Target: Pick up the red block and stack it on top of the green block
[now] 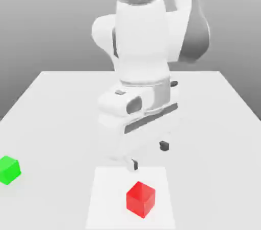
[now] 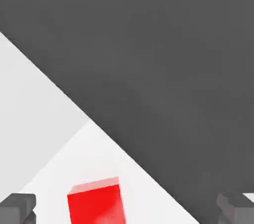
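Right now the red block [image 1: 140, 199] sits on a paler square patch [image 1: 102, 193] of the table [image 1: 61, 101], close to the table's near edge and roughly midway along it. It rests turned, a corner toward the exterior view. The gripper [image 1: 149, 155] hangs just above and slightly behind it, not touching, jaws spread wide with nothing between them. In the hand view the block [image 2: 95, 202] lies between the two dark fingertips [image 2: 17, 207] but nearer one of them, so to my eye the hand wants a small sideways shift to center before it goes down. I'd also square the fingers to a pair of flat faces rather than corners, then drop straight and close. The green block [image 1: 9, 169] waits well apart, by the table's edge on the exterior view's left.
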### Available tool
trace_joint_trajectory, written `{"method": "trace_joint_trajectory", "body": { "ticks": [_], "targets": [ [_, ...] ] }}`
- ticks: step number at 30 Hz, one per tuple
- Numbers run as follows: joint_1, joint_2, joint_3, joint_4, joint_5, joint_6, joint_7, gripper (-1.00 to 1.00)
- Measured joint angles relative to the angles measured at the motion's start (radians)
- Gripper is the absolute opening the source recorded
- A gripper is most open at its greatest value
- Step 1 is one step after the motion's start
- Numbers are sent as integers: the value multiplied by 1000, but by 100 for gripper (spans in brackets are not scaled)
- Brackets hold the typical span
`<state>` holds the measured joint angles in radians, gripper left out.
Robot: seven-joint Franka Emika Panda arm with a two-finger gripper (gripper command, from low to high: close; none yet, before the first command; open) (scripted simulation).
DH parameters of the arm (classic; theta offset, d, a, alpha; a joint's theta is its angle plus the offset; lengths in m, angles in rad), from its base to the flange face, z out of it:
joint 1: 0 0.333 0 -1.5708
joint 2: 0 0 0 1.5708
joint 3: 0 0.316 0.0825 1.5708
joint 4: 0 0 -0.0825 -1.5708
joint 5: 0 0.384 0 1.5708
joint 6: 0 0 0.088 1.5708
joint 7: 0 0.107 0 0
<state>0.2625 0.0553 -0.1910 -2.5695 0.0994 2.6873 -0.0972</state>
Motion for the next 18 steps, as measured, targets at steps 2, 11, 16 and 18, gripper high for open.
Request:
{"method": "trace_joint_trajectory", "body": {
  "ticks": [2, 11, 16, 18],
  "targets": [
    [-5, 68, 2, -17, -20, 39, -44, 0],
    [-55, 271, 69, 4, 53, 199, -122, -100],
    [-48, 246, 60, 0, 39, 178, -112, -100],
    [-35, 182, 40, -10, 6, 126, -87, -100]
  ]
}}
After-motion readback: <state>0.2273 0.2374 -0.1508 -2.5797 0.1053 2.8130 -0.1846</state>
